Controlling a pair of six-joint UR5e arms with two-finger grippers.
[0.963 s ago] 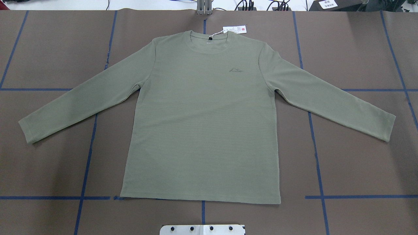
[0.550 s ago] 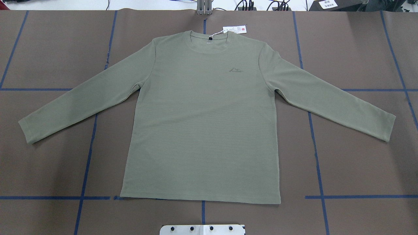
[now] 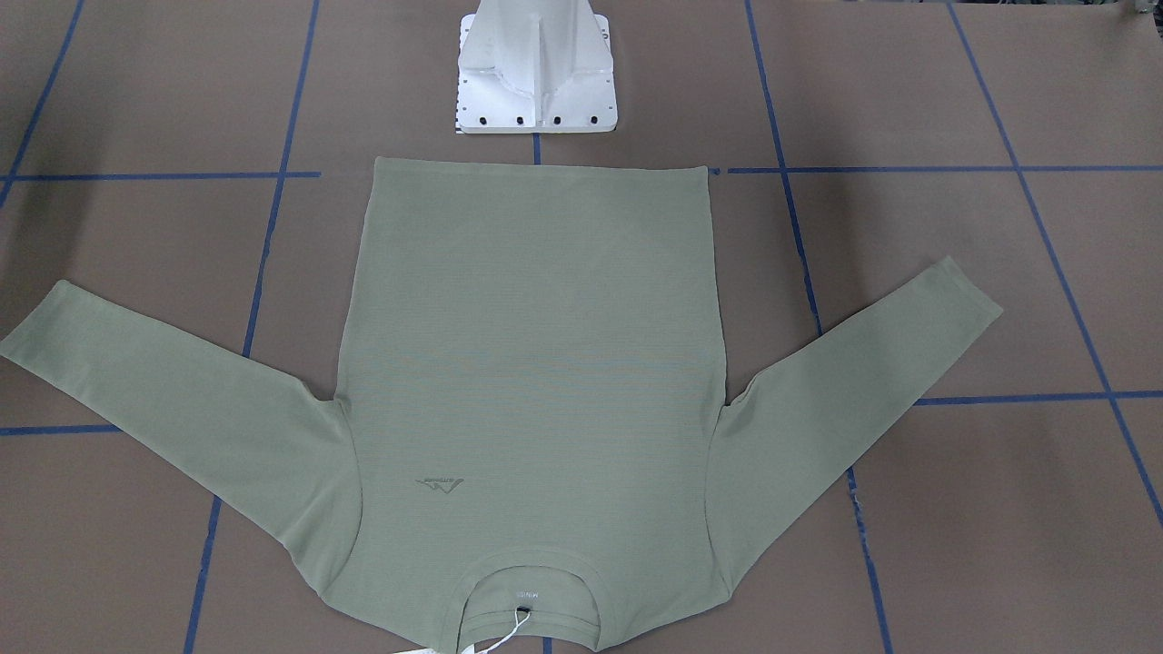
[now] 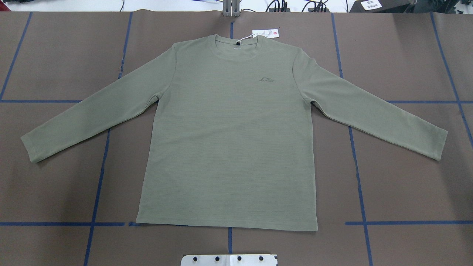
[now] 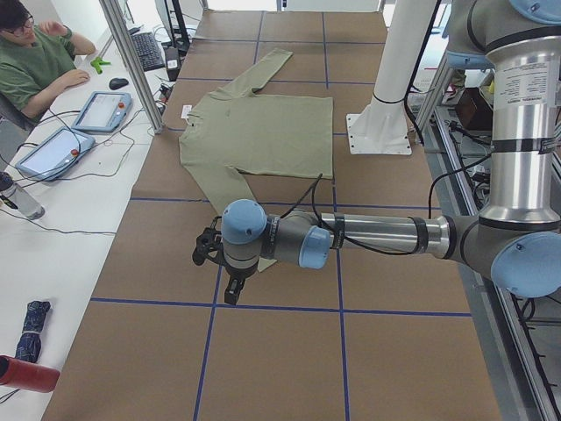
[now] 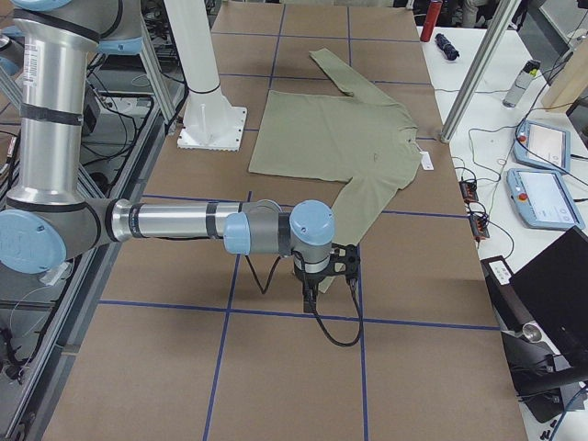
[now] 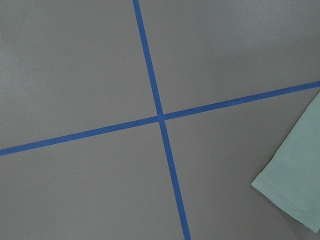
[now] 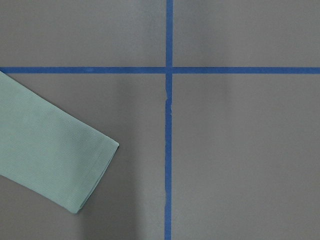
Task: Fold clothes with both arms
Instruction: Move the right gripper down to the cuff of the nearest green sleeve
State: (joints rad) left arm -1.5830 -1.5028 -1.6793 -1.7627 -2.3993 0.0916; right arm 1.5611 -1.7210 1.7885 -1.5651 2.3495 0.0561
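Shirt (image 4: 229, 140) lies flat on brown table (image 4: 48, 192), sleeves spread; left gripper (image 5: 228, 285) and right gripper (image 6: 312, 287) hover near its cuffs, jaw opening impossible to tell. Hang tag (image 4: 265, 33) print is illegible.

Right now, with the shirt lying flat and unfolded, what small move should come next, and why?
Likely shift the left pincer and right pincer over their nearest cuffs: the shirt lies flat and unfolded, and each wrist view shows a cuff off-centre.
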